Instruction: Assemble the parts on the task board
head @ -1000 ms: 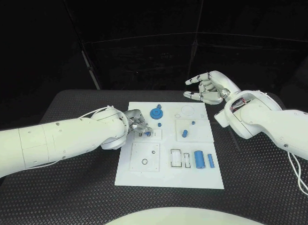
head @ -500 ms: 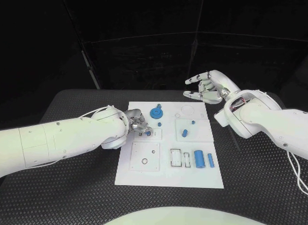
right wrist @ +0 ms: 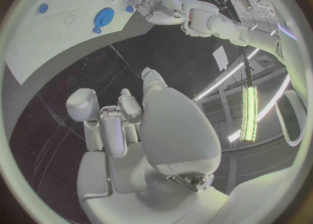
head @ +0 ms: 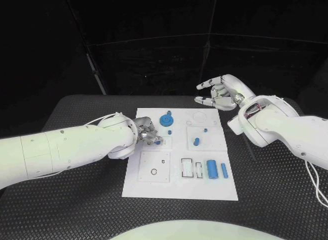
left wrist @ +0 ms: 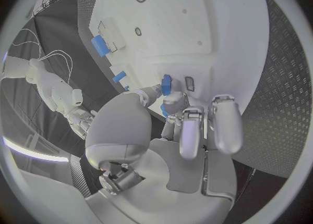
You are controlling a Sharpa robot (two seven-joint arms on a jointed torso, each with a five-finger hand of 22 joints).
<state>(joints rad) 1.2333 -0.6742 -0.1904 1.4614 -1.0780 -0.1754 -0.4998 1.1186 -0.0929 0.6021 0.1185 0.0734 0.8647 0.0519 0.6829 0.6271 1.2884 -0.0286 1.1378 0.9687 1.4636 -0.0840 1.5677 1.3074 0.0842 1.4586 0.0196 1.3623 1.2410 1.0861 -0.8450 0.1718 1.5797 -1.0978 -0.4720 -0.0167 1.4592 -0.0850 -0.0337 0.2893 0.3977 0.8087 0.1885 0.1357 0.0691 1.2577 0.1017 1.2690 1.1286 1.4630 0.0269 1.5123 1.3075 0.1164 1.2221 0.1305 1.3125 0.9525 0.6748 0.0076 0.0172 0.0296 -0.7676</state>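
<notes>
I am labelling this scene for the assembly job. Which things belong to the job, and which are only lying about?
Belong to the job:
task board
blue gear
blue cylinder
blue rod
small blue part, at the left hand's fingers

Only lying about:
black table
right hand, raised off the board, holding nothing

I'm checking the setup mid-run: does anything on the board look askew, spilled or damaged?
Nothing stands out. The task board lies flat on the table, blue parts sit tidily on it, the left hand pinches a small blue part, and the right hand hovers empty beyond the far edge.
</notes>
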